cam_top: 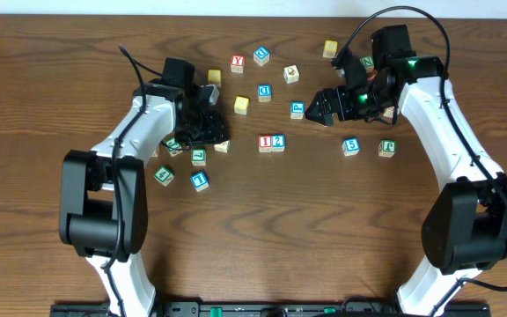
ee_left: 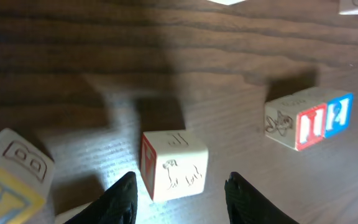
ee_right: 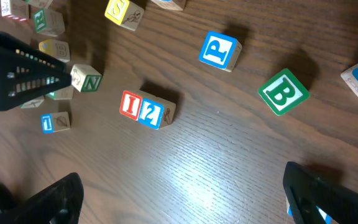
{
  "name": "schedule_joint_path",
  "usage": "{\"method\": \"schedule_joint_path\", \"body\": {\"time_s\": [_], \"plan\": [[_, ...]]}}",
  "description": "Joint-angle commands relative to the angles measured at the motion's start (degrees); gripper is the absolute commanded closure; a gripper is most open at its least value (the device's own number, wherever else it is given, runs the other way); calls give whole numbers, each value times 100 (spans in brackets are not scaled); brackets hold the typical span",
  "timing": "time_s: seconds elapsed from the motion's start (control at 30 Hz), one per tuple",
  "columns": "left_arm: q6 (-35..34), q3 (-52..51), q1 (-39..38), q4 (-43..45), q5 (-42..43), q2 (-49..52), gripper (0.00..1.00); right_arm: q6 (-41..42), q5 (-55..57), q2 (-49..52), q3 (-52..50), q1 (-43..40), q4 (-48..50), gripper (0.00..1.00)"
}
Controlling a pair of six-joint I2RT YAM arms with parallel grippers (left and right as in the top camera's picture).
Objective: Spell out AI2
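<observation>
I (ee_right: 130, 104) & 2 (ee_right: 150, 112) are paired; red-framed cube (ee_left: 173, 165) (A?) is just beyond L gripper's fingertips, jaws released, lowering over it needed next; R gripper (ee_right: 182, 186) spread, empty.

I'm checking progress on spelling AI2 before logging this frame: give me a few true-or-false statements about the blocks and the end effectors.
1. The I cube and 2 cube sit touching, side by side. True.
2. The right end effector grips a cube. False: it is open and empty.
3. A red-edged cube sits just beyond the fingertips of the left end effector. True.
4. A third cube touches the I's free side. False: only bare table there.
</observation>
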Motion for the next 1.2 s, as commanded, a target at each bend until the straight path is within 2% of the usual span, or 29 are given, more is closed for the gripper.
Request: {"method": "schedule_joint_path", "body": {"time_s": [0.0,0.17,0.33,0.87,1.17], "plan": [[15,-24,7,31,-125,208,55,-79,-15,-138,4,-13,-24,3],[144,-24,7,79,286,208,55,-79,-15,-138,4,-13,-26,2],[142,-24,-33,70,306,208,55,-81,-15,-138,4,-13,-26,2],[151,-35,-188,-146,-127,216,56,-81,-15,-138,4,-13,-31,1],[-127,-35,-219,-160,-129,216,59,-81,-15,-138,4,-13,-31,1]]}}
